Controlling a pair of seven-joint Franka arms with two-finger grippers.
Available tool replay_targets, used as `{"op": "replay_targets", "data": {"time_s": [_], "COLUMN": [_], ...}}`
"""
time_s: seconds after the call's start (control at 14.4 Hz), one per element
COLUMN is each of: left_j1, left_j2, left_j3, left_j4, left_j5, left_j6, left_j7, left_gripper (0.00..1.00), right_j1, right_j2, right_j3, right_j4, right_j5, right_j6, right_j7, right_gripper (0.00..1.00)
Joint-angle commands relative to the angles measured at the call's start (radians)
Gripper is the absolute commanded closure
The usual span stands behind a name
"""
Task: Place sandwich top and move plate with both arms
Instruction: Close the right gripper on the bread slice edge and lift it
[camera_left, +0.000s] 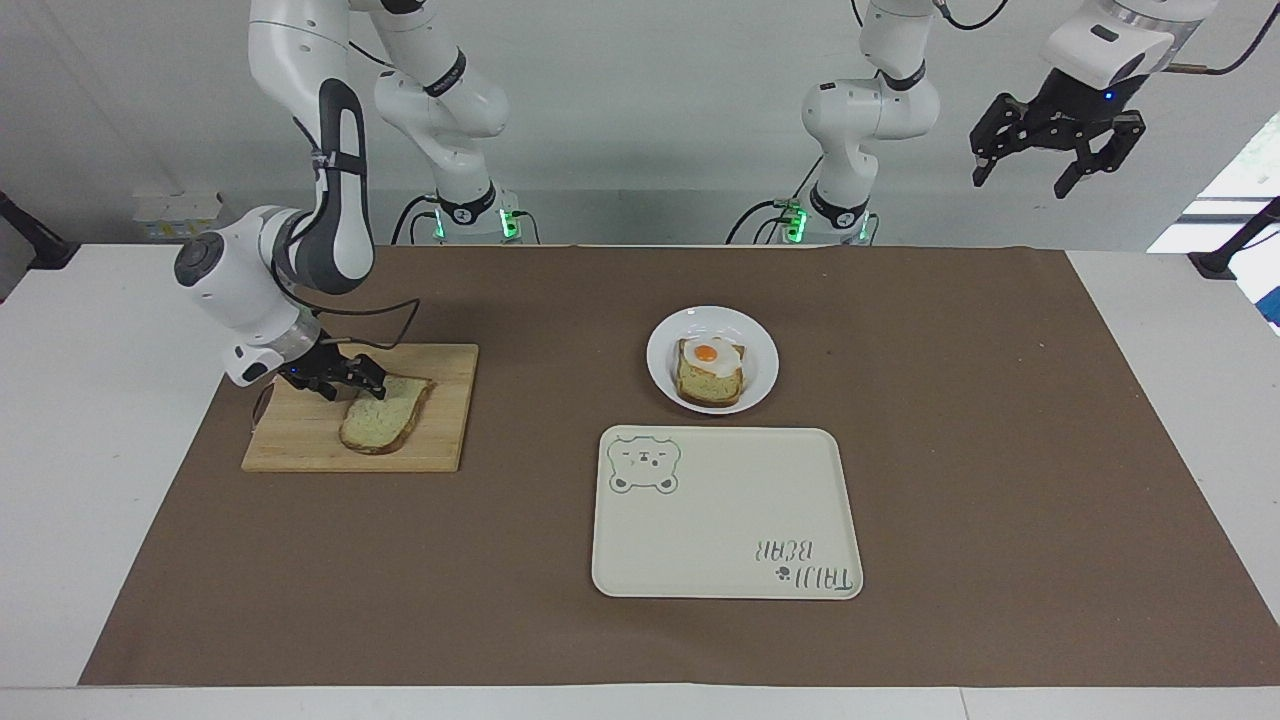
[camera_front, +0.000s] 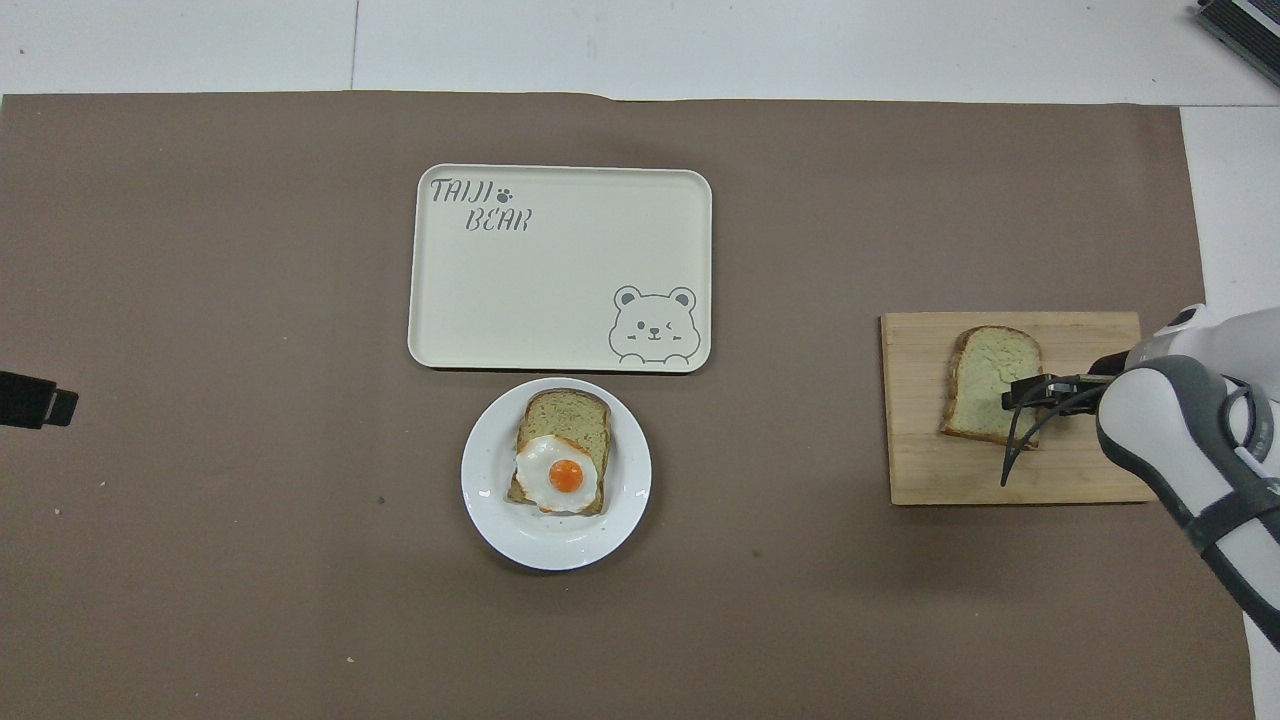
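sandwich top: pale speckled slice, brown crust, flat on the wooden board, rounded end away from the robots.
plate: small, round, white, bearing egg-topped bread, beside the tray.
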Motion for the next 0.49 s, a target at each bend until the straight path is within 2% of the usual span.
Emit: {"op": "replay_targets", "data": {"time_s": [0.0,0.07,0.42], "left_j1": [-0.004,-0.002,-0.002], "left_j2": [-0.025,-0.025,-0.025], "left_j3": [0.003,0.003,0.003], "left_j4": [-0.029,-0.031,-0.031], "left_j5": [-0.011,-0.011,-0.011], "left_j6": [0.011,0.012,0.015], "left_j7": [-0.012,-0.010,-0.010], "left_gripper": [0.00,0.00,0.00], "right_j1": [0.000,-0.001,0.000], "right_j2": [0.005,0.005,0.008], "right_j3": [0.001,0.003,0.003], "right_j4": [-0.002,0.000,0.006], "right_j5": [0.035,0.035,0.035], "right_j6": [0.019,0.018,0.013], "right_j7": [-0.017,-0.017,-0.013], "right_gripper": [0.89,1.00,1.00]}}
